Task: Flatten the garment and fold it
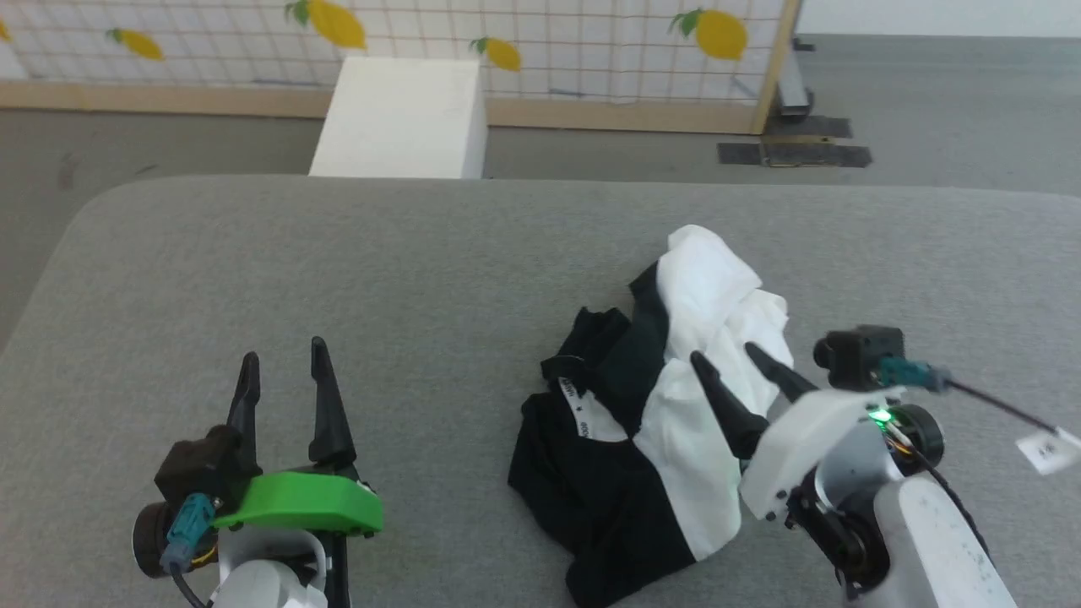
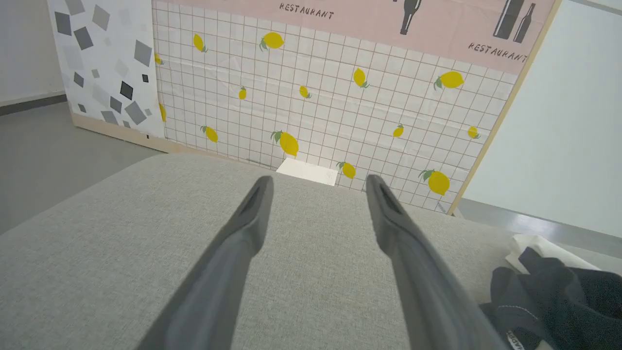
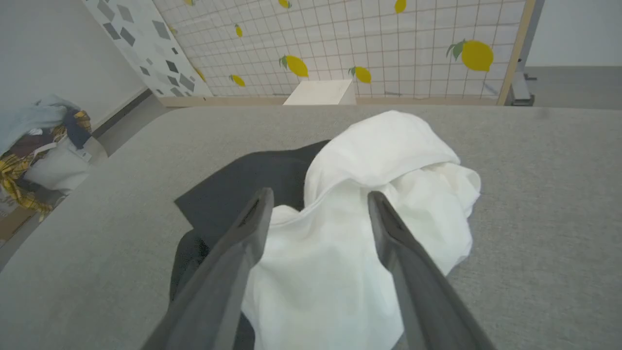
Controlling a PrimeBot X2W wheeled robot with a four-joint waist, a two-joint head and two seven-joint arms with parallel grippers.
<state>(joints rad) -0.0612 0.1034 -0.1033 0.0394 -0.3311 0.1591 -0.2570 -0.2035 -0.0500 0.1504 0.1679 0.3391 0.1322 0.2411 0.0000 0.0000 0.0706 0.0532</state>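
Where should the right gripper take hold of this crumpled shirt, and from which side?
Probably the raised white fold at the far end of the garment, coming from the near side: it stands above the rest, and the open right gripper points at it.

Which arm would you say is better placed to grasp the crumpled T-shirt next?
Right, probably: the right claw, open, hangs over the white part of the T-shirt. The left claw, also open, is over the bare grey padded surface, apart from the cloth.
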